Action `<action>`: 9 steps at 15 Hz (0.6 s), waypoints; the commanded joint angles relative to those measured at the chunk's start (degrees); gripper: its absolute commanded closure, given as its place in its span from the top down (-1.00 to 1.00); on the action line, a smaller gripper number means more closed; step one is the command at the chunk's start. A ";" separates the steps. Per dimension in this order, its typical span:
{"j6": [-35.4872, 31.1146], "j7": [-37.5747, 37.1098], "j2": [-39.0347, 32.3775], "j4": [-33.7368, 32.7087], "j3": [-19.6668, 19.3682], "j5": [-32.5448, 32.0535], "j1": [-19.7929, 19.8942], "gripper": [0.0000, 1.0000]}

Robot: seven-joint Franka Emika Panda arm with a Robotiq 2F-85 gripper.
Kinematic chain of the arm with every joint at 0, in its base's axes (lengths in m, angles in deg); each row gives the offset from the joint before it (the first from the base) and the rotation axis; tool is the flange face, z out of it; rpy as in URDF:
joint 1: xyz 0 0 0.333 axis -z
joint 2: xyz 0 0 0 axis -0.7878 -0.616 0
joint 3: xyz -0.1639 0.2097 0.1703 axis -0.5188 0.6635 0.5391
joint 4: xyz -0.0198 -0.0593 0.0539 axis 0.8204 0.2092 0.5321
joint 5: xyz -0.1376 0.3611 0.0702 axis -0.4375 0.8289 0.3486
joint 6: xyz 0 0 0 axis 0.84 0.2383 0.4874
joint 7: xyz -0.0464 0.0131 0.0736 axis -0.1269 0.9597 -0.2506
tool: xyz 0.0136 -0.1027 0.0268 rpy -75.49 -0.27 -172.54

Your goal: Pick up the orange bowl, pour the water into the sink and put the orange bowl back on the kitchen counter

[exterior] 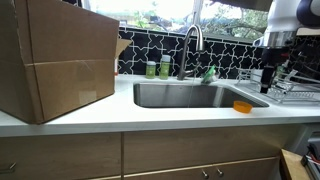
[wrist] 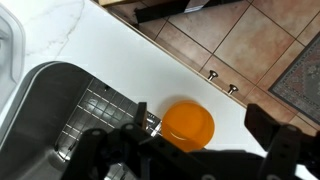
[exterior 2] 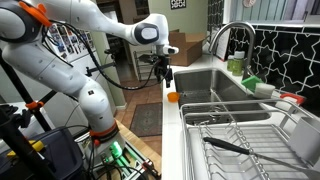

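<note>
The orange bowl [exterior: 242, 105] stands on the white kitchen counter [exterior: 150, 115] just beside the sink's [exterior: 185, 95] end, near the counter's front edge. It also shows in an exterior view [exterior 2: 172, 97] and in the wrist view [wrist: 188, 125]. My gripper [exterior: 267, 78] hangs above the bowl, fingers pointing down, not touching it. It shows the same way in an exterior view [exterior 2: 165, 74]. In the wrist view the gripper [wrist: 203, 120] is open, with one finger on each side of the bowl. I cannot tell whether water is in the bowl.
A big cardboard box [exterior: 55, 55] stands on the counter beyond the sink's far end. A wire dish rack [exterior 2: 240, 130] with a dark utensil stands beside the bowl. The gooseneck faucet [exterior: 192, 45] and bottles [exterior: 158, 68] are behind the basin. Wooden drawers [wrist: 215, 75] are below.
</note>
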 commanded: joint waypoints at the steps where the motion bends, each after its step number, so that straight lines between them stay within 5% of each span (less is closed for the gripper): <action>1: -4.91 3.51 -2.14 2.41 -3.55 0.44 1.24 1.00; 9: -14.38 2.87 -9.08 3.39 -6.70 3.40 2.99 1.00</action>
